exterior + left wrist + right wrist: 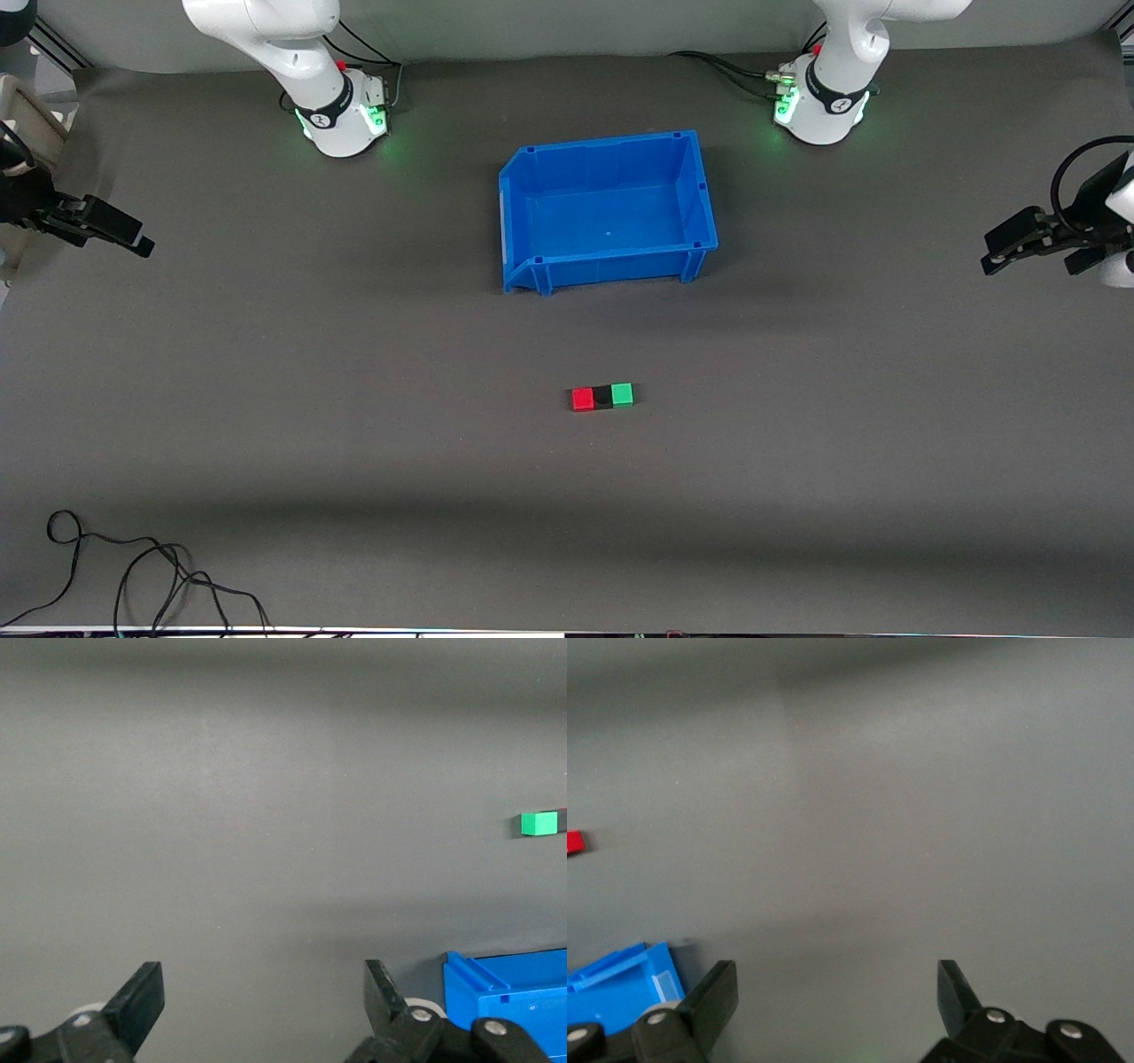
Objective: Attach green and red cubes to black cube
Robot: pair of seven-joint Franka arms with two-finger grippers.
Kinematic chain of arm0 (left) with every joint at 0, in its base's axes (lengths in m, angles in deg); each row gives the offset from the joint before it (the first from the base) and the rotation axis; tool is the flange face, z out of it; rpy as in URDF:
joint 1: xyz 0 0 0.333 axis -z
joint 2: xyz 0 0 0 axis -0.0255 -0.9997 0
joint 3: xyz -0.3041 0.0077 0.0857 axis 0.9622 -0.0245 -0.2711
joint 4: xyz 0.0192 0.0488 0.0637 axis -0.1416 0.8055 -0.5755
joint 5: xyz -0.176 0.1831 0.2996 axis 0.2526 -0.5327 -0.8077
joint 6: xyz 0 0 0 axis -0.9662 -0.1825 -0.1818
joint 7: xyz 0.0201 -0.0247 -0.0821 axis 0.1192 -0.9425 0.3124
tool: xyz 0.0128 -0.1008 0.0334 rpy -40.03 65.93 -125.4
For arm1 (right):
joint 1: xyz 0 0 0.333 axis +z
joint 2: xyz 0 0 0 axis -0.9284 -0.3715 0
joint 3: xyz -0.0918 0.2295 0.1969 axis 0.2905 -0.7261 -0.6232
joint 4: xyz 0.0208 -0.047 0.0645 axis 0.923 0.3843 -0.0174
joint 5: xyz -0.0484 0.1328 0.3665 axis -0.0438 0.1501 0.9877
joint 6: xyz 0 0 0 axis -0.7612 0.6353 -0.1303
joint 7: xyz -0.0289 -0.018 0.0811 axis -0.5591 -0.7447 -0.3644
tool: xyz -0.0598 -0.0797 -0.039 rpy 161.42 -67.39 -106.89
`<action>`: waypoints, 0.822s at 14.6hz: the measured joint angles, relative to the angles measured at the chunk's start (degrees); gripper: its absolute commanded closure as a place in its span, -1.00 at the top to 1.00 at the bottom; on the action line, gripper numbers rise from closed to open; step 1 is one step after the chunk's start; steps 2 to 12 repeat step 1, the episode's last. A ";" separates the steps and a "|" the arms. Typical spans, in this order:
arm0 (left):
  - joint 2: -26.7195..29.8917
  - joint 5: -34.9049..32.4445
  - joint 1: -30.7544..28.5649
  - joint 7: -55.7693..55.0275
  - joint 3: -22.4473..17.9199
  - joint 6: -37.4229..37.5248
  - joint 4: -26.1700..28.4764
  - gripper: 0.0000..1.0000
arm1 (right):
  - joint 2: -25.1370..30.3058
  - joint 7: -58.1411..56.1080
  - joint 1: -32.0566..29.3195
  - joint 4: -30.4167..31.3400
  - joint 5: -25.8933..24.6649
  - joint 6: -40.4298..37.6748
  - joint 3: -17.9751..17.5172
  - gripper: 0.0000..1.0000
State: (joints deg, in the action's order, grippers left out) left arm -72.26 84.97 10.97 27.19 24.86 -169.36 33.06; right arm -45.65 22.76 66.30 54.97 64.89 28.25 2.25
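The red cube [582,400], black cube [602,396] and green cube [622,394] sit touching in a row on the grey mat, the black one in the middle, nearer the front camera than the blue bin. The green cube also shows in the left wrist view [539,822] and the red cube in the right wrist view [574,842]. My left gripper [997,252] is open and empty above the mat's edge at the left arm's end. My right gripper [133,237] is open and empty above the right arm's end. Both arms wait away from the cubes.
An empty blue bin [700,204] stands mid-table between the arm bases and the cubes; it also shows in the left wrist view [509,997] and the right wrist view [620,988]. A black cable [133,567] lies at the front corner at the right arm's end.
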 measured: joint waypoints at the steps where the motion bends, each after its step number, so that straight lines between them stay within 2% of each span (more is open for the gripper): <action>1: 0.27 -0.19 -0.19 0.03 0.61 0.00 0.29 1.00 | -0.08 -1.50 0.00 0.00 -0.46 0.04 -0.10 1.00; 12: 0.27 -0.19 -0.19 0.03 0.61 0.00 0.29 1.00 | -0.08 -1.50 0.00 0.00 -0.46 0.04 -0.10 1.00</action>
